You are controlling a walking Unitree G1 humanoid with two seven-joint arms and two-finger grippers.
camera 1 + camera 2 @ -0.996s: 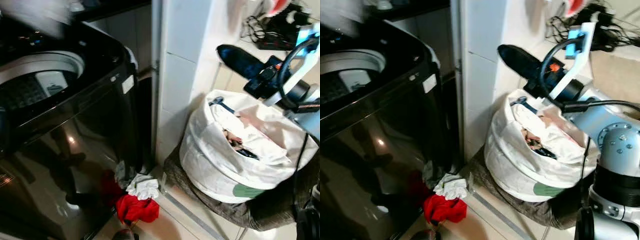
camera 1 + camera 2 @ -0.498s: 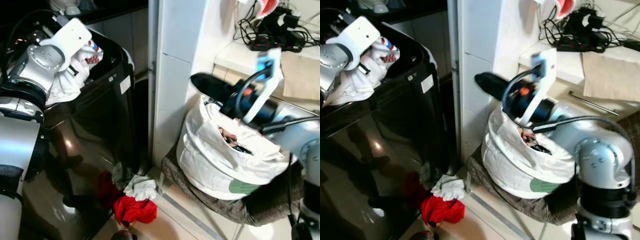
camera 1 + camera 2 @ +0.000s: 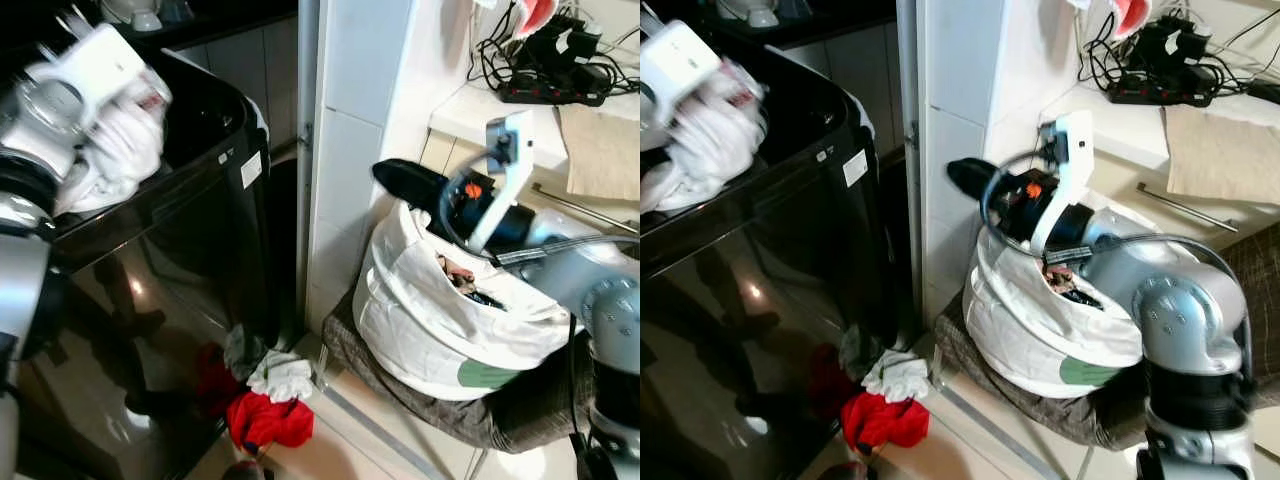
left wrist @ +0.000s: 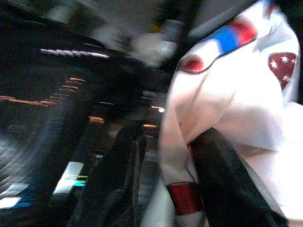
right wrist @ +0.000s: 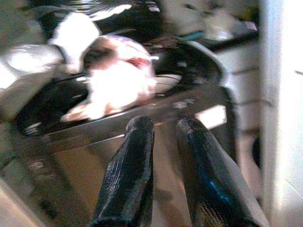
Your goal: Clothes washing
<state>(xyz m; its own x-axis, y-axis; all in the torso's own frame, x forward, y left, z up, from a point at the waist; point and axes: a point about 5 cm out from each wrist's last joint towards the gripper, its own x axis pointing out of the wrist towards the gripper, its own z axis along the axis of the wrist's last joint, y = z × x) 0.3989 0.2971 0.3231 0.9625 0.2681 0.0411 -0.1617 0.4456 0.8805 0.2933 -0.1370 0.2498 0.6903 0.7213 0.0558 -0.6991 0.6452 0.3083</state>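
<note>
Over the open top of the washing machine (image 3: pixel 200 180), at the robot's left, the left gripper (image 4: pixel 165 179) is held with its two black fingers apart, a white garment (image 4: pixel 227 109) lying against the right one only. The soft, crumpled cloth is printed with red patches and a blue-and-red stripe (one red patch carries small white stars). From the head views the same garment is seen bunched as a pale, blurred lump beneath the silver left wrist, above the machine's dark rim.

The machine's body is glossy black and mirror-like, with a small white label near its upper front corner. On the tiled floor at its foot, a red cloth (image 3: pixel 268 420) and a small white cloth (image 3: pixel 283 375) are seen lying crumpled, touching each other.

Beside a white tiled pillar, a bulging white laundry bag (image 3: pixel 440 320) is set on a dark textured mat, its mouth open and mixed clothes showing inside. The right gripper (image 5: pixel 163 175) is held just above the bag's rim, its ribbed black fingers nearly together with only a narrow gap and nothing between them.

On the pale ledge behind, a tangle of black cables (image 3: pixel 545 60) is seen.
</note>
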